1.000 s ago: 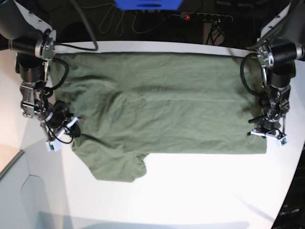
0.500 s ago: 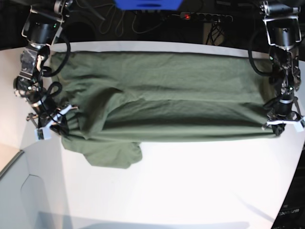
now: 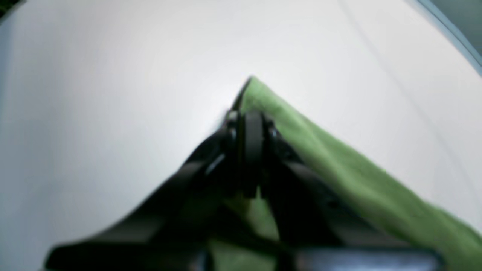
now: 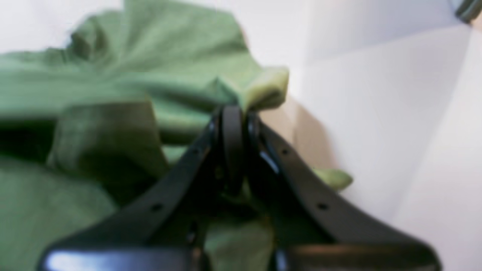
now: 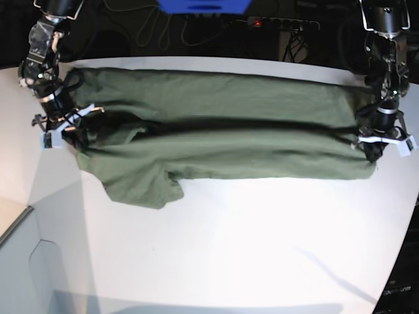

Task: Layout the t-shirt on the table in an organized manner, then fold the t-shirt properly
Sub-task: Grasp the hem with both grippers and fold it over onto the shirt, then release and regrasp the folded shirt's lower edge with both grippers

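Left wrist view: the left end effector (image 3: 251,113) has its jaws pressed together on a corner of the t-shirt (image 3: 339,169). The green cloth runs away from the pinch in a taut band, and the white bench (image 3: 113,75) lies bare beneath and around it.

Right wrist view: the right end effector (image 4: 233,113) is likewise clamped tight on a bunched edge of the t-shirt (image 4: 150,56). A small tuft of cloth pokes out past the tips, and the rest sags in loose, shadowed folds to one side, with the bench (image 4: 376,113) pale on the other.

Base view: the t-shirt (image 5: 222,154) stretches across the far half of the bench (image 5: 249,248), held at each end by the left end effector (image 5: 383,139) and the right end effector (image 5: 62,127). The near long edge looks lifted and carried toward the far edge, with a dark crease running along the middle, so I judge that the laying-out is done and 1 lengthwise fold is under way. A sleeve droops out at the near corner by the right end effector and will likely need tucking. The fold is not yet set down and released, and the crosswise folds remain.
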### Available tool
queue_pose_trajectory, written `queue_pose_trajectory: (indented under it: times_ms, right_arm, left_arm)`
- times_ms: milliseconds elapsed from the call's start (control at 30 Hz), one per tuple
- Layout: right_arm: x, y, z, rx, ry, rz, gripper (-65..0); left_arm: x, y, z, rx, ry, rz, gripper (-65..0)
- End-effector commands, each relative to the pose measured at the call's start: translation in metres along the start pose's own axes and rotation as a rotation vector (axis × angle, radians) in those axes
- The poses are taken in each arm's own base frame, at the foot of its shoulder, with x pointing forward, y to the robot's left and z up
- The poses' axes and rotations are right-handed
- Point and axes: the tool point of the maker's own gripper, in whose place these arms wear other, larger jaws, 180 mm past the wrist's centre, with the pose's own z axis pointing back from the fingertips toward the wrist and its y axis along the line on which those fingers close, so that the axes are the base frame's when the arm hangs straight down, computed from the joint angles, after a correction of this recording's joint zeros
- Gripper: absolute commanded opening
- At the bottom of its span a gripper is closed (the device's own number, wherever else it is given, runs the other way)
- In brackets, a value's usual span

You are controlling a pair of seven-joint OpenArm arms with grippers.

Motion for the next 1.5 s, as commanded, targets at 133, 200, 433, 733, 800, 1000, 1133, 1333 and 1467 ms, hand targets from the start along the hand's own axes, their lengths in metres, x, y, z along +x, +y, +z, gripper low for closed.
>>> queue_pose_trajectory:
  times_ms: [133,200,433,733,800,1000,1133,1333,1467]
  right_arm:
    - [0.004,0.001,0.011,-0.003,-0.069,-0.014,-65.0]
    - [0.005,0.002,0.013,-0.004,-0.08,-0.015,-65.0]
    - [0.004,-0.015,0.026,-0.083,-0.129,-0.067,-65.0]
    - [-0.023,-0.017,0.019,-0.079,-0.069,-0.122,-65.0]
    - [-0.026,-0.022,0.02,-0.082,-0.053,-0.113,-65.0]
    - [-0.035,-0.018,0.018,-0.065,0.006,-0.042,-50.2]
    - [-0.027,-0.019,0.012,-0.066,0.0,-0.017,-34.7]
    - [-0.016,-0.026,0.013,-0.076,-0.021,0.008,-25.7]
    - [-0.004,-0.033,0.016,-0.098,-0.05,0.021,-25.7]
  left_arm:
    - [-0.012,0.015,0.016,0.015,0.018,-0.01,-64.8]
    - [-0.014,0.023,0.021,0.033,0.02,-0.008,-64.8]
    - [-0.014,0.036,0.028,0.064,0.016,0.0,-64.8]
    - [-0.025,0.034,0.027,0.063,0.078,0.003,-64.4]
    - [-0.033,0.035,0.027,0.063,0.139,0.001,-64.4]
    - [-0.034,0.025,0.027,0.035,0.19,-0.01,-59.8]
    - [-0.018,0.013,0.026,-0.001,0.183,-0.037,-43.2]
    - [0.027,0.022,0.037,0.026,0.072,-0.026,-25.3]
    - [0.044,0.027,0.033,0.046,0.032,-0.007,-25.5]
